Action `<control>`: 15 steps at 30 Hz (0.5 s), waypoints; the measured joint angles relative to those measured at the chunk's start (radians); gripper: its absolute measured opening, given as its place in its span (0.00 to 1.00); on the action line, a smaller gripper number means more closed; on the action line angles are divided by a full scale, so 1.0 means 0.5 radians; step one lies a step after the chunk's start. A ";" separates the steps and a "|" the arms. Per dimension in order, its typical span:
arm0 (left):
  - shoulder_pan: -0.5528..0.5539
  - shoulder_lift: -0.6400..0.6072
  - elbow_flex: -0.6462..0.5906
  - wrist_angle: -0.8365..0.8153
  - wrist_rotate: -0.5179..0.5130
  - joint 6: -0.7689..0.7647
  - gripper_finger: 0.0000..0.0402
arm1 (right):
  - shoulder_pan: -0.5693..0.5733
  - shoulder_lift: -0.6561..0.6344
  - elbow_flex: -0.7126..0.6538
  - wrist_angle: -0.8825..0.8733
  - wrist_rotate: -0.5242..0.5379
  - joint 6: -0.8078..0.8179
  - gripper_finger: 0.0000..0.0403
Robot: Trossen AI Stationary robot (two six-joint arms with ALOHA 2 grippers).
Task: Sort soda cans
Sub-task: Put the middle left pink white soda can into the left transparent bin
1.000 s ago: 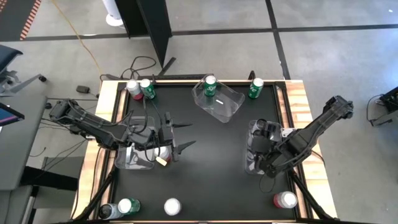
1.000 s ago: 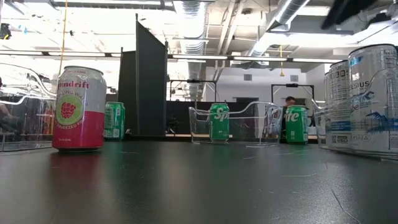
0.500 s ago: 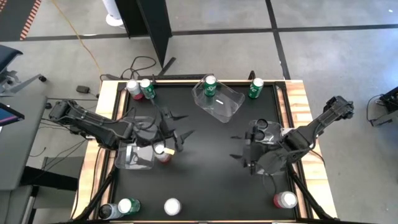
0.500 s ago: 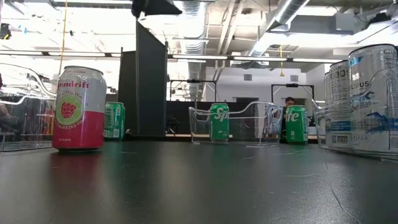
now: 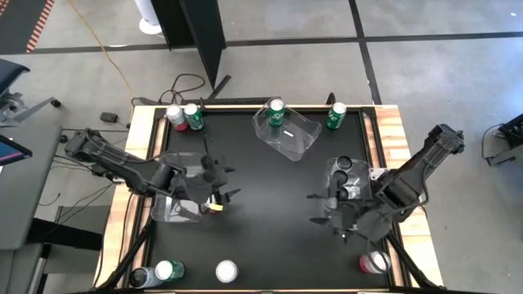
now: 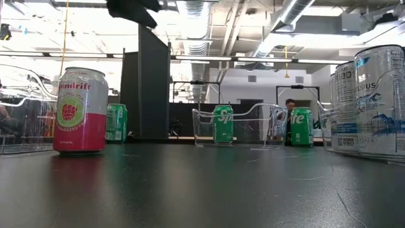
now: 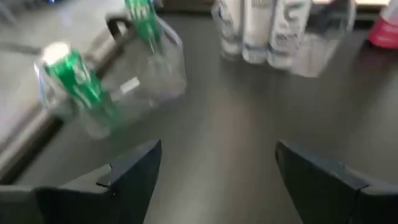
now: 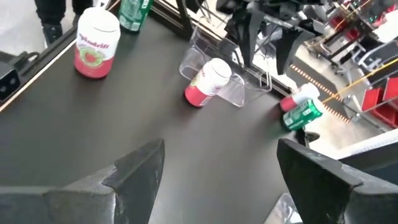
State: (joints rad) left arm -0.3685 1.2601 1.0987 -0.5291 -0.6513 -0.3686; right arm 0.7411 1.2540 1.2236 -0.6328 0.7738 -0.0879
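Looking down on the black desk [image 5: 270, 212], I see my left end effector [image 5: 222, 181] open and empty beside the left clear bin [image 5: 167, 211]. My right end effector [image 5: 320, 208] hangs open and empty near the right bin [image 5: 333, 167] of silver cans [image 5: 350, 170]. Other soda cans [image 5: 276, 113] stand along the desk's edges and in the far bin [image 5: 304, 135].

Grey floor [image 5: 425, 73], black partition [image 6: 154, 82] (upright), ceiling pipes [image 6: 196, 19]

- my table top [image 5: 270, 204] is matt black, kinda smooth, with pale wood edging [image 5: 391, 131]
- bins [image 5: 288, 131] are clear glossy plastic
- soda cans [image 6: 80, 109] look like shiny printed metal, silver tops
- my fingers [image 8: 134, 171]: matt dark plastic
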 joint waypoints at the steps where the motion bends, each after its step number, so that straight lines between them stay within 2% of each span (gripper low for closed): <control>1: -0.008 0.015 0.057 -0.140 0.031 -0.083 0.77 | 0.012 -0.010 0.000 -0.018 0.014 -0.003 0.82; 5: -0.050 0.040 0.186 -0.636 0.189 -0.383 0.77 | 0.090 -0.060 -0.002 -0.089 0.040 -0.045 0.82; 12: -0.051 0.058 0.186 -1.065 0.357 -0.736 0.77 | 0.206 -0.247 -0.104 -0.074 0.205 -0.090 0.82; 15: -0.052 0.067 0.186 -1.145 0.431 -0.767 0.77 | 0.211 -0.364 -0.192 -0.010 0.283 -0.147 0.82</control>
State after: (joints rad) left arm -0.3943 1.2937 1.1917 -1.1018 -0.4359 -0.7520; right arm 0.8466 1.0718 1.1278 -0.6379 0.9152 -0.1616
